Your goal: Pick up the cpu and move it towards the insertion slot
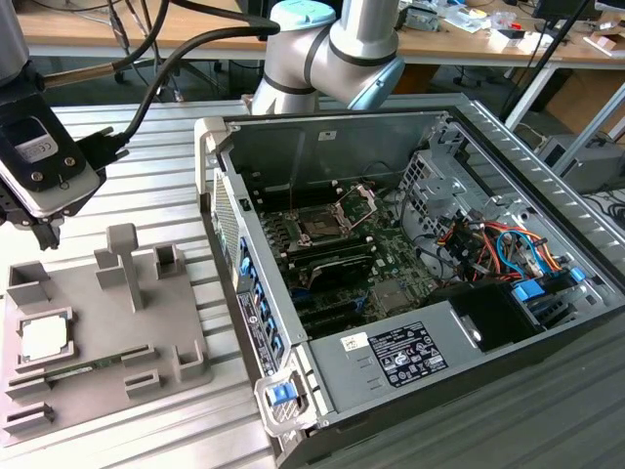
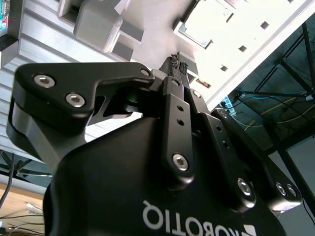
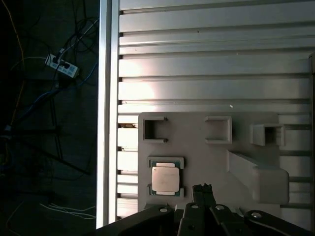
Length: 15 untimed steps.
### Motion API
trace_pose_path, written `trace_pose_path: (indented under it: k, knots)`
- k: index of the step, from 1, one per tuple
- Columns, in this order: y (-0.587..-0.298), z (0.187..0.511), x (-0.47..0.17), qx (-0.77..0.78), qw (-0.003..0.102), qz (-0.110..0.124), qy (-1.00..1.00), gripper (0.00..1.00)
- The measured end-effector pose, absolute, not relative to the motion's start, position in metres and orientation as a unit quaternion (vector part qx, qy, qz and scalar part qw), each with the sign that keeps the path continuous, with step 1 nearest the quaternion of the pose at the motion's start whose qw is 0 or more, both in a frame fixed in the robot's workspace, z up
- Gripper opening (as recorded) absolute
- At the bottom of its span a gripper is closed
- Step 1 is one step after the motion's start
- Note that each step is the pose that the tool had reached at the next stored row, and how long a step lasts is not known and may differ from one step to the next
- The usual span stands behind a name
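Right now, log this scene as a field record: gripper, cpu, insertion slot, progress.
gripper: shut, empty, over the grey tray, near the cpu but not touching it
cpu: lying flat in its tray recess, not gripped
insertion slot: on the motherboard inside the open computer case; retaining plate looks raised
progress: cpu not yet picked up

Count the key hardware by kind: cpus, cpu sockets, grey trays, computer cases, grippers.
cpu: 1
insertion slot: 1
grey tray: 1
computer case: 1
gripper: 1
Total: 5
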<state>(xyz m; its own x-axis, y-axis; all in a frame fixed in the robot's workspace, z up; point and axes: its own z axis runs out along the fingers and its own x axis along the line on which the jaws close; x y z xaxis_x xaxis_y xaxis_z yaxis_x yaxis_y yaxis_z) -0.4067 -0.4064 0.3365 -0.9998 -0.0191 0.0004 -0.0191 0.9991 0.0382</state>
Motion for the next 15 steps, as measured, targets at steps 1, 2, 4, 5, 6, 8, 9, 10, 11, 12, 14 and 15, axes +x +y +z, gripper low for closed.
trace_pose_path:
  k: [1,2,4,5,6,8,9,10,11,12,14,15]
  knots:
    - [-0.4064,0.3364,-0.4069,0.01,0.0,-0.019,-1.0,0.11]
    - [-0.4064,0.3363,-0.407,0.01,0.0,-0.019,-1.0,0.11]
    - [-0.4064,0.3361,-0.4075,0.01,0.0,-0.019,-1.0,0.11]
    - [-0.4064,0.336,-0.4077,0.01,0.0,-0.019,-1.0,0.11]
    - [-0.4064,0.336,-0.4077,0.01,0.0,-0.019,-1.0,0.11]
    - [-0.4064,0.3358,-0.4081,0.01,0.0,-0.019,-1.0,0.11]
    - [-0.4064,0.3358,-0.4082,0.01,0.0,-0.019,-1.0,0.11]
    - [-0.4064,0.3357,-0.4083,0.01,0.0,-0.019,-1.0,0.11]
    - [-0.4064,0.3357,-0.4085,0.01,0.0,-0.019,-1.0,0.11]
    - [-0.4064,0.3356,-0.4087,0.01,0.0,-0.019,-1.0,0.11]
    - [-0.4064,0.3352,-0.4095,0.01,0.0,-0.019,-1.0,0.11]
    - [-0.4064,0.3351,-0.4096,0.01,0.0,-0.019,-1.0,0.11]
